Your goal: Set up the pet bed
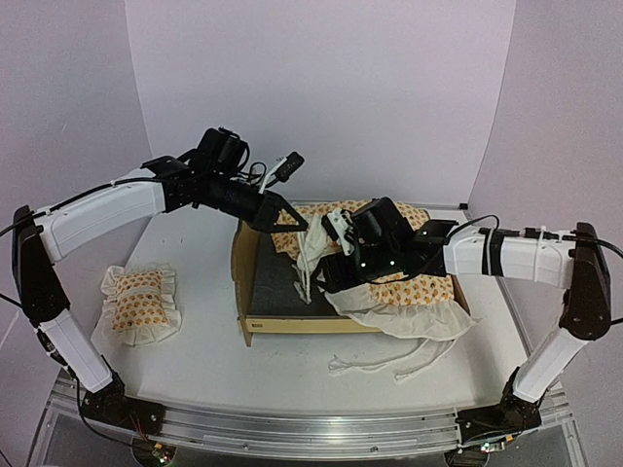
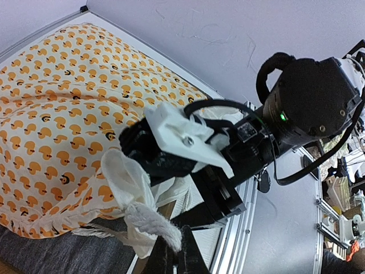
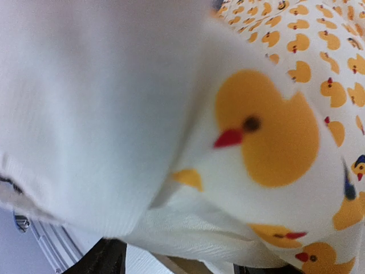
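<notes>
The pet bed (image 1: pixel 292 326), a light plywood frame with a dark grey base (image 1: pixel 277 277), stands mid-table. A cream duck-print mattress cover (image 1: pixel 409 287) lies bunched over its right half and spills past the front right corner. My left gripper (image 1: pixel 295 224) hovers over the bed's back left and is shut on a white tie (image 2: pixel 151 225) of the cover, which hangs down to the base. My right gripper (image 1: pixel 336 277) is pressed into the cover's left edge. In the right wrist view the cover (image 3: pixel 256 131) fills the picture and the dark fingers (image 3: pixel 105 257) stand wide apart under it.
A small matching ruffled pillow (image 1: pixel 139 304) lies on the table to the left of the bed. Loose white ties (image 1: pixel 389 368) trail on the table in front of the bed's right corner. White walls close in behind and on both sides.
</notes>
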Tool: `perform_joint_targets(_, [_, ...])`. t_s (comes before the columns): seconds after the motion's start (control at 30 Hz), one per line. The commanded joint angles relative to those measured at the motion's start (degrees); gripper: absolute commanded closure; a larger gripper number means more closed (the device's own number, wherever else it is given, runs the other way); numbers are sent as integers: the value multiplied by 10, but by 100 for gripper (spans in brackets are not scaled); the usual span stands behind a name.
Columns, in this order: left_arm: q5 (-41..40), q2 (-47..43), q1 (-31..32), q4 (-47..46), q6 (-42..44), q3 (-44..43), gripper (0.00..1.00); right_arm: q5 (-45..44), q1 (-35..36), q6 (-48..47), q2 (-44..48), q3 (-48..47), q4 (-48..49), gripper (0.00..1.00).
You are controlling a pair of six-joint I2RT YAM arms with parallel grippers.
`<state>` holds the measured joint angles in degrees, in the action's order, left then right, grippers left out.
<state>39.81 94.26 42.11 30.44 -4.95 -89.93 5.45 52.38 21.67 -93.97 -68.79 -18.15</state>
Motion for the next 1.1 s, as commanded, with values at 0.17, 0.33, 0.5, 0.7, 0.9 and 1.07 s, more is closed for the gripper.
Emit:
perform_joint_targets(0.17, [20, -28, -2, -21, -4, 9, 100, 51, -31, -34, -1, -27, 51, 45])
perform_joint_targets(0.33, [25, -28, -3, -24, -5, 11, 100, 201, -31, -27, 38, -16, 5, 62])
perform_joint_targets(0.5, [28, -25, -7, -25, -5, 6, 100, 277, -11, 38, 56, -8, 26, 74])
perform_joint_targets(0.7, [33, -28, -10, -25, -8, 4, 100, 281, -1, 135, 14, 8, 130, 72])
perform_joint_targets(0.9, [37, -24, -16, -26, -15, -1, 100, 361, 38, 161, -18, 13, 222, 54])
perform_joint_targets(1.07, [34, -17, -21, -26, -11, -6, 100, 219, 57, 16, 84, 73, 15, 36])
